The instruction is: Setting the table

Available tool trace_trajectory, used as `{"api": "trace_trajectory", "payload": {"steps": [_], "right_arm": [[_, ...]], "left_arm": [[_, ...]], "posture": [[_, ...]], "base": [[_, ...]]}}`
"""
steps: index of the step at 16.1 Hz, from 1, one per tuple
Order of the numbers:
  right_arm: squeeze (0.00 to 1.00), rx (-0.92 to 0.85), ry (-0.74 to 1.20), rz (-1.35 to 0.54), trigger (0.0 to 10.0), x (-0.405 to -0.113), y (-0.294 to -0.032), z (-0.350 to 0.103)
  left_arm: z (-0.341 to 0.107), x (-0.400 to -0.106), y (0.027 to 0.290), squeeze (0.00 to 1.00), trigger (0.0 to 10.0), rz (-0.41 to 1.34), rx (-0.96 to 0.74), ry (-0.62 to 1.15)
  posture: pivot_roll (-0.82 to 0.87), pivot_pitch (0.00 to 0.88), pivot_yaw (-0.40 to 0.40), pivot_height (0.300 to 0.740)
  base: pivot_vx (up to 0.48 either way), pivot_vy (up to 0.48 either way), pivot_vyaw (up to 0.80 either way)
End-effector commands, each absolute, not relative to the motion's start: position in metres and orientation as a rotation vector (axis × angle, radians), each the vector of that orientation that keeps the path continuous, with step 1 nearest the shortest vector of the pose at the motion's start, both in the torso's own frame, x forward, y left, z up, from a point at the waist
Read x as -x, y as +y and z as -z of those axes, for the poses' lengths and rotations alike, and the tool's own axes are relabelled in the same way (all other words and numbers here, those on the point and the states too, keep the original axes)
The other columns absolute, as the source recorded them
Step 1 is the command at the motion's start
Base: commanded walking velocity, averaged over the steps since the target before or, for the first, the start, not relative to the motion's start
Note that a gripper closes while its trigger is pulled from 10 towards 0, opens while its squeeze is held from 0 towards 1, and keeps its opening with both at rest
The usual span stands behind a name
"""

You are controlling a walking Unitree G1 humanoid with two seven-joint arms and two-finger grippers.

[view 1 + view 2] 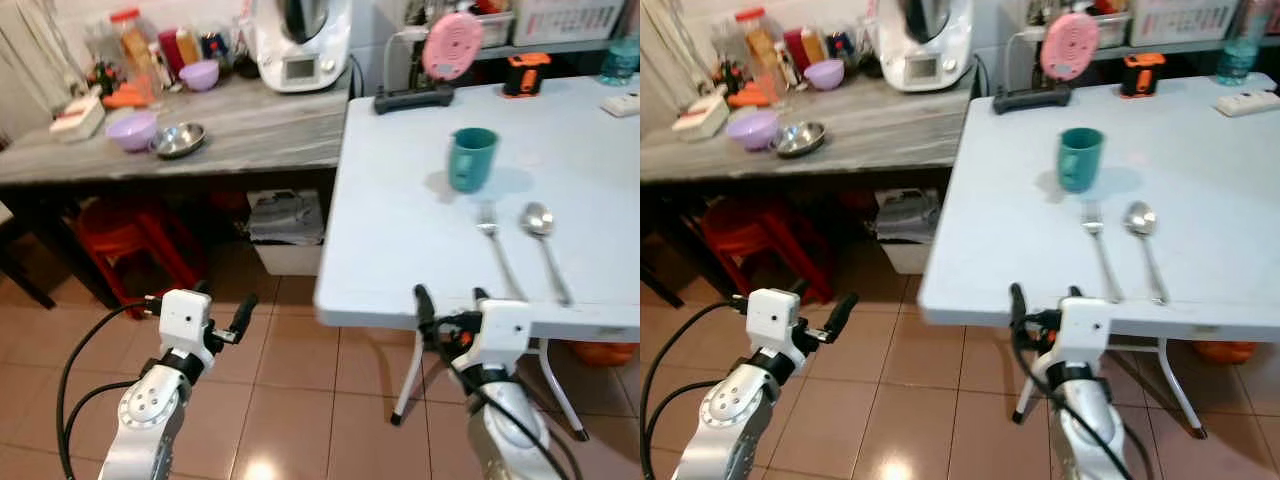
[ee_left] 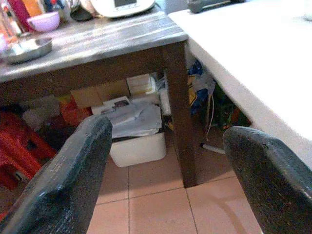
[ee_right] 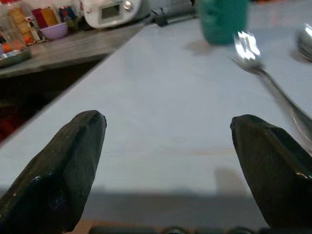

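1 cup (image 1: pixel 471 158), 1 fork (image 1: pixel 492 236), 1 spoon (image 1: pixel 543 240) (2 end effectors (image 1: pixel 449 298) (image 1: pixel 222 305) both spread, empty).

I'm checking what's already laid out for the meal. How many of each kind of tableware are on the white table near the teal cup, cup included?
Cup: 1, the teal cup
Fork: 1, the fork
Spoon: 1, the spoon
Total: 3, on the white table; fork and spoon lie side by side in front of the cup.

Jaws spread wide over the white table (image 3: pixel 161 131), facing a fork (image 3: pixel 263 68) and teal cup (image 3: pixel 222 19)
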State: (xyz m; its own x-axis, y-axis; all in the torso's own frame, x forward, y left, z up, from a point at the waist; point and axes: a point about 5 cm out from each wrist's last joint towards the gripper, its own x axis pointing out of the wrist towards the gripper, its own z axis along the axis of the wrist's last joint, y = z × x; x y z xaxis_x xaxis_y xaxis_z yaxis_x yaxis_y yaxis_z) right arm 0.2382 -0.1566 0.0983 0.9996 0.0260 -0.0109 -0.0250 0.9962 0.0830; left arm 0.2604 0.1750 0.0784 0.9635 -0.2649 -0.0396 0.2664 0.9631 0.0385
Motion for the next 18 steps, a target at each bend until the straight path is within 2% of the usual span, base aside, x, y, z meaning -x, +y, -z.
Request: {"api": "trace_trajectory", "payload": {"steps": [1,5,8,10,11,14,18], "right_arm": [[0.0,-0.084,0.019,-0.017,10.0,-0.237,-0.158,-0.097],[0.0,-0.092,0.032,-0.024,10.0,-0.237,-0.154,-0.094],[0.0,-0.085,0.034,-0.036,10.0,-0.237,-0.155,-0.095],[0.0,-0.065,0.037,-0.061,10.0,-0.238,-0.158,-0.097],[0.0,-0.056,0.038,-0.07,10.0,-0.239,-0.159,-0.098],[0.0,-0.014,0.046,-0.107,10.0,-0.245,-0.165,-0.103],[0.0,0.01,0.065,-0.116,10.0,-0.247,-0.168,-0.103]], "left_arm": [[-0.079,-0.259,0.175,0.0,10.0,0.279,-0.051,0.041],[-0.079,-0.258,0.175,0.0,10.0,0.275,-0.029,0.052],[-0.077,-0.257,0.17,0.0,10.0,0.257,-0.009,0.055],[-0.073,-0.256,0.164,0.0,10.0,0.239,0.023,0.053],[-0.073,-0.256,0.163,0.0,10.0,0.234,0.03,0.054],[-0.067,-0.254,0.152,0.0,10.0,0.195,0.074,0.046],[-0.068,-0.257,0.15,0.0,10.0,0.185,0.083,0.02]], "posture": [[-0.06,0.036,0.172,0.74],[-0.05,0.045,0.178,0.74],[-0.06,0.047,0.15,0.74],[-0.07,0.046,0.101,0.74],[-0.07,0.046,0.101,0.74],[-0.09,0.043,0.016,0.74],[-0.1,0.044,-0.031,0.74]], "base": [[0.0,-0.311,0.0],[0.0,-0.077,0.0],[0.0,0.0,0.0],[0.0,0.0,0.0],[0.0,0.0,0.0],[0.0,0.0,0.0],[0.0,0.0,0.0]]}}
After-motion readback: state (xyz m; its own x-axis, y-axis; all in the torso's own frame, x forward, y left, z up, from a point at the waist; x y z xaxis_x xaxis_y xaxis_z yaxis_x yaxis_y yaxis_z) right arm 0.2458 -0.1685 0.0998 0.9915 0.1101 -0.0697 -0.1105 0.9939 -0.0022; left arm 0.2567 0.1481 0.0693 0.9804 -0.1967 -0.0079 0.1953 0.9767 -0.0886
